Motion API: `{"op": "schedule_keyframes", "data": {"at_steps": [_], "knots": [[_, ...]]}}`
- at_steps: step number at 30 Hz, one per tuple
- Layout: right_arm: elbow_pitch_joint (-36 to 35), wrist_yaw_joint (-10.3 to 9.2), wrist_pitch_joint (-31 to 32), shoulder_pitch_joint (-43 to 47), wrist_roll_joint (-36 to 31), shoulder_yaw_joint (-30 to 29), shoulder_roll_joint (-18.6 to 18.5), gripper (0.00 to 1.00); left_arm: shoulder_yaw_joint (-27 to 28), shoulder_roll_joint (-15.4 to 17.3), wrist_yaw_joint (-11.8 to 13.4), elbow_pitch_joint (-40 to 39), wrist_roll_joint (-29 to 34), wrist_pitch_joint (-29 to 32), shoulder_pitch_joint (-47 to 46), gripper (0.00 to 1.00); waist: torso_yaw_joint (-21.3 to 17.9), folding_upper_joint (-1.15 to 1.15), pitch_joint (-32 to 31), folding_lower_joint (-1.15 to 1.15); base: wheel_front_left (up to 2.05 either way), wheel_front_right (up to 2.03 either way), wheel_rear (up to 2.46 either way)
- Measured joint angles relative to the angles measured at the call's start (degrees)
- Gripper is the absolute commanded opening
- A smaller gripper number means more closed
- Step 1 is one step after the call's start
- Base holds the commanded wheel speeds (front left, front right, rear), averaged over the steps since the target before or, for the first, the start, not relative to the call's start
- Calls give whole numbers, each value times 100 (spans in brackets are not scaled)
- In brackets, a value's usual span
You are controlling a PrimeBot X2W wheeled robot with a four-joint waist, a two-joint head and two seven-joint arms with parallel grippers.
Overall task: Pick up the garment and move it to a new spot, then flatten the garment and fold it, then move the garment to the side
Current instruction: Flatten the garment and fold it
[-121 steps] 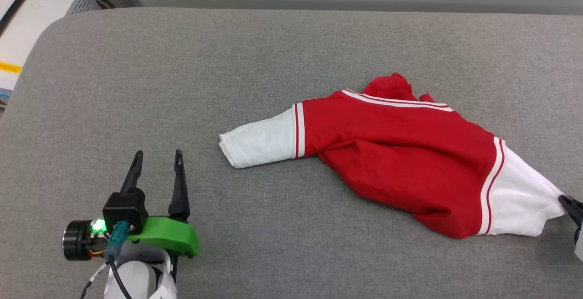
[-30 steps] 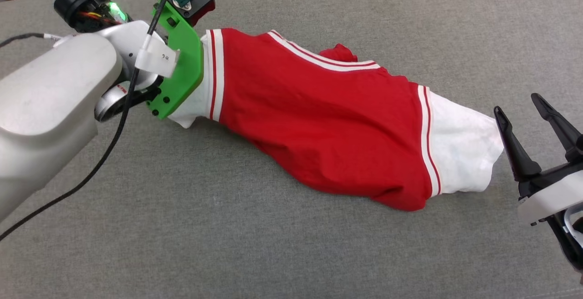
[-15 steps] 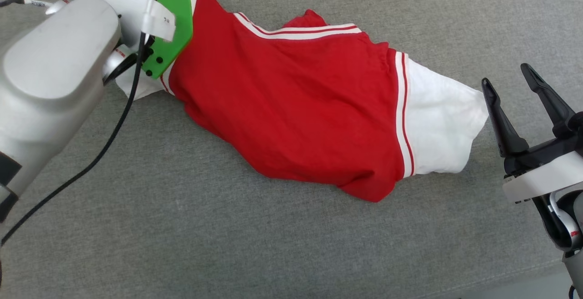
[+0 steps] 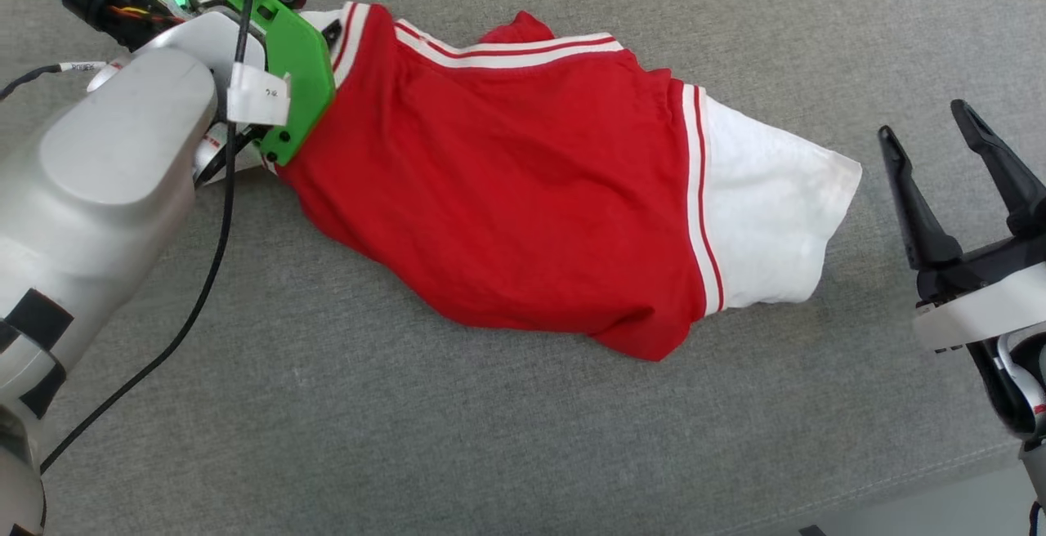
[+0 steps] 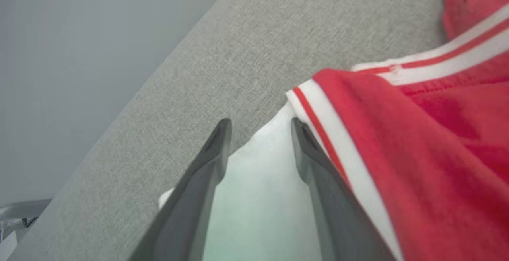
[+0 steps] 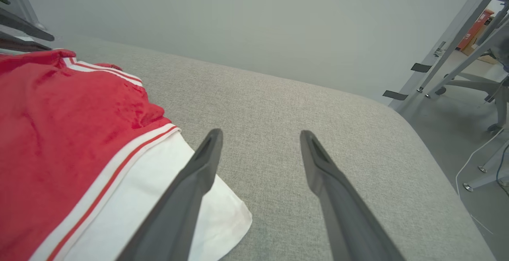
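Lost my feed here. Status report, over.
Left gripper open astride one white sleeve. Right gripper open beside the other sleeve. Garment bunched on grey surface, not yet flat. No obstruction seen.

Red and white on grey, with a flash of green.
The garment (image 4: 507, 193) is solid bright red across the body, the sleeve (image 4: 768, 217) plain white, and where red meets white there's white trim with a thin red stripe through it; the same red-and-white striping runs along the upper edge. Under it, the table (image 4: 409, 422) is a flat mid-grey weave. The left gripper (image 5: 260, 123) has dark grey jaws, a vivid green bracket (image 4: 294, 70), a black cable (image 4: 188, 315) and a pale silver-grey forearm (image 4: 106, 176). The right gripper (image 4: 923, 121) is black-jawed on a white housing (image 4: 981, 311).
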Motion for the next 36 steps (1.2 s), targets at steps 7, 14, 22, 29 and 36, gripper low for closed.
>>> {"op": "schedule_keyframes", "data": {"at_steps": [7,14,22,29,36], "knots": [[-127,0,34,270,-3,-325,-204,100,423,25,715,-336,122,-1657,330,100,225,0,-419,0,0,0,0],[-559,0,314,526,-41,-532,-358,100,1031,450,1828,-1403,-70,-2350,1317,100,536,0,-870,0,0,0,0],[-959,0,599,792,-62,-770,-374,100,2067,791,2889,-3144,278,-2399,2852,100,932,0,-1269,0,0,0,0],[-975,0,568,1113,-65,-851,-36,100,2963,750,3245,-3866,721,-2399,4286,100,1147,0,-1596,0,0,0,0],[-938,0,580,1367,-31,-833,-34,100,4021,210,3273,-4297,1461,-2399,5616,100,1352,0,-1864,0,0,0,0]]}}
